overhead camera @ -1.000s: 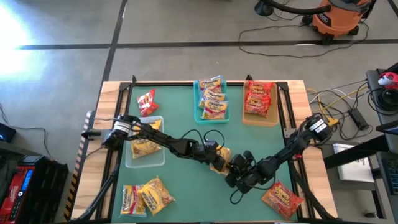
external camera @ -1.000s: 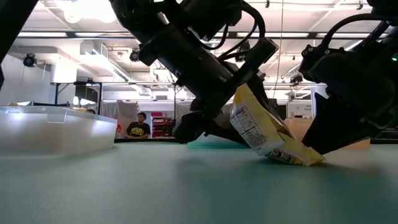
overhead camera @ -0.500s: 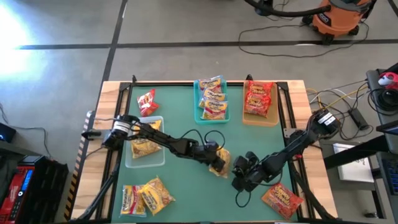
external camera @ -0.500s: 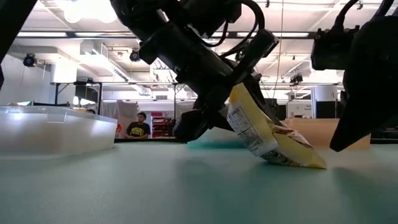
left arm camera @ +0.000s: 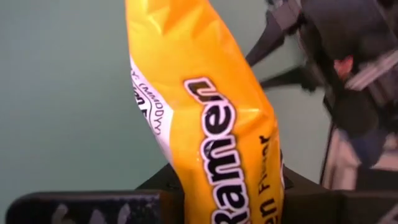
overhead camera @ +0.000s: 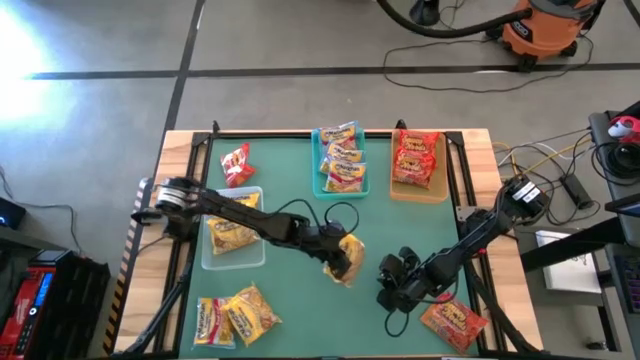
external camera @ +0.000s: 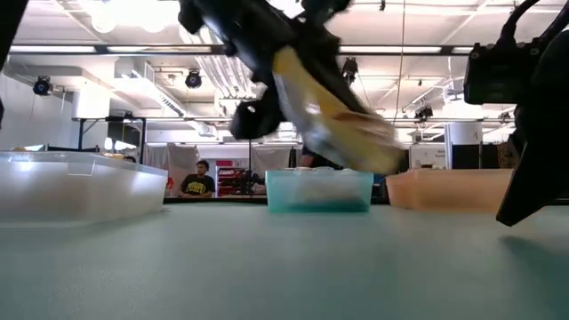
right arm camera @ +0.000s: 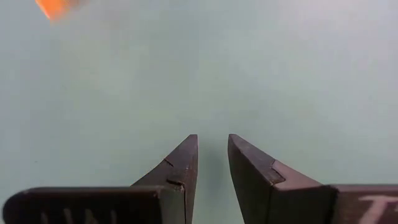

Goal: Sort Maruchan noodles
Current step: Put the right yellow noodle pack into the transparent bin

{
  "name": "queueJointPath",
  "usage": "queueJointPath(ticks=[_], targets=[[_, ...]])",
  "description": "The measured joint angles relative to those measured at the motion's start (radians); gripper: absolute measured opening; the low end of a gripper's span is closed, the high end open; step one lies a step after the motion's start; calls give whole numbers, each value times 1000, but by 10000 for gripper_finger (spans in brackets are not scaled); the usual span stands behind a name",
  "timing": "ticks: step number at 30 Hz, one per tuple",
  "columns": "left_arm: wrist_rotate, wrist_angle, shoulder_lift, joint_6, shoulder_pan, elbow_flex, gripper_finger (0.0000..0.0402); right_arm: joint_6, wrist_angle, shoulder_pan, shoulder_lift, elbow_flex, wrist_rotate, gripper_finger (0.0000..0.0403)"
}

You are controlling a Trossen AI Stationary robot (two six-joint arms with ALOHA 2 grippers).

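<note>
While pinched in the left gripper (overhead camera: 340, 262), yellow noodle packet (overhead camera: 346, 257) lifted clear of the green table (overhead camera: 290, 290), near its middle. Right gripper (overhead camera: 386, 287) nearby, fingers slightly parted, holding nothing.

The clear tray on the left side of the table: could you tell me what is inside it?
The clear tray holds yellow noodle packets. The left arm crosses over its upper part, so whatever lies beneath it is covered, and the exact number of packets cannot be told.

clear tray (overhead camera: 208, 255) sat left of left claw (overhead camera: 345, 262) | teal tray (overhead camera: 318, 176) and tan tray (overhead camera: 417, 190) beyond it | orange vacuum (overhead camera: 540, 25) off-table, far side
</note>
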Motion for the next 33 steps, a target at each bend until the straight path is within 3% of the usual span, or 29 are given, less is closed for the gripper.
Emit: queueJointPath(ticks=[8,17,26,33], targets=[[-8,-464,-245,120,-21,-1,75,-1,-1,1,0,-3,4,79],[-39,-952,-561,49,-73,-103,75,-1,-2,1,0,-8,49,79],[8,-978,-792,-15,-160,-366,76,-13,-2,-2,0,-9,146,79],[31,-957,-830,-99,-161,-501,82,-1,-2,-5,0,-9,162,79]])
